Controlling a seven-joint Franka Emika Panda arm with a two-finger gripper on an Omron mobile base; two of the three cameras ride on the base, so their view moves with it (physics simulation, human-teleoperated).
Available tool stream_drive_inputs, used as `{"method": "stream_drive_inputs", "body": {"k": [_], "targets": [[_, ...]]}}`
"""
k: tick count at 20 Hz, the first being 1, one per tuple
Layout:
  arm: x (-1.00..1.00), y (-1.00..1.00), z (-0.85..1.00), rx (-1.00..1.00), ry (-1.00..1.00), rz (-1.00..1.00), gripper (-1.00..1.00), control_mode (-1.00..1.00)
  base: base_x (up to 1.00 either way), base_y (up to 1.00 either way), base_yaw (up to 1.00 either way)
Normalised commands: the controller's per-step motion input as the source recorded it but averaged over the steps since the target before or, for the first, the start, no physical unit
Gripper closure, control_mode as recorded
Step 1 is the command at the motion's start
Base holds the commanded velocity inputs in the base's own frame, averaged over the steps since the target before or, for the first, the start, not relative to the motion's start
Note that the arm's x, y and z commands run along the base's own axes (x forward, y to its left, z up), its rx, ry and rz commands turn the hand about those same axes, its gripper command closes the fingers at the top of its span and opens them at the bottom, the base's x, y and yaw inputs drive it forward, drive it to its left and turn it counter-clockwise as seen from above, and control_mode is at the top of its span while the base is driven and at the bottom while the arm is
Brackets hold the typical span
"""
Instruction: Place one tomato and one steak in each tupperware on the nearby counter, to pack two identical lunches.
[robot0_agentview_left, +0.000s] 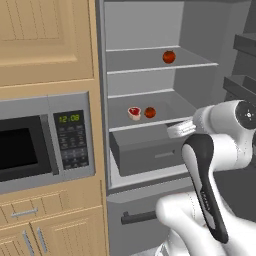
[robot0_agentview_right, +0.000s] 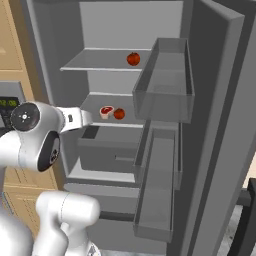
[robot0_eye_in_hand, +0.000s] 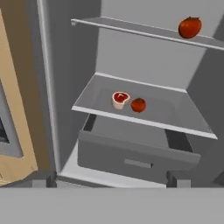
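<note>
Our gripper (robot0_eye_in_hand: 109, 183) stands with its jaws wide apart and holds nothing, low in front of the open fridge (robot0_agentview_left: 102, 100). From it, the steak (robot0_eye_in_hand: 120, 99) lies straight ahead and higher, on the middle shelf (robot0_eye_in_hand: 175, 114), with one tomato (robot0_eye_in_hand: 138, 105) just beside it on its right in the hand view; its long axis we cannot tell. A second tomato (robot0_eye_in_hand: 190, 27) sits on the upper shelf (robot0_eye_in_hand: 131, 27), farther up and right, so we judge the steak and its neighbour the nearer targets.

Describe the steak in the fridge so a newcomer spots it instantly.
Look inside the open grey fridge, at the middle shelf just above the pulled-out grey drawer. Two small things sit side by side there; the flat pink-red steak with a white fat rim is the left one, unlike the round glossy red tomato beside it.
</note>
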Motion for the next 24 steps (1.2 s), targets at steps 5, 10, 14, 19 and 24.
{"method": "stream_drive_inputs", "body": {"k": [5, 10, 14, 19, 24], "targets": [[0.15, -0.13, -0.01, 0.09, 0.02, 0.02, -1.0, -1.0, 0.0, 0.0, 0.0], [0.34, 0.0, -0.11, 0.0, 0.0, 0.02, -1.0, -1.0, 0.0, 0.0, 0.0], [0.36, 0.01, -0.24, 0.0, 0.0, 0.0, -1.0, -1.0, 0.0, 0.0, 0.0], [0.38, 0.0, -0.34, 0.0, 0.04, 0.0, -1.0, -1.0, 0.0, 0.0, 0.0], [0.37, 0.06, -0.28, 0.0, 0.07, 0.0, -1.0, -1.0, 0.0, 0.0, 0.0]]}}
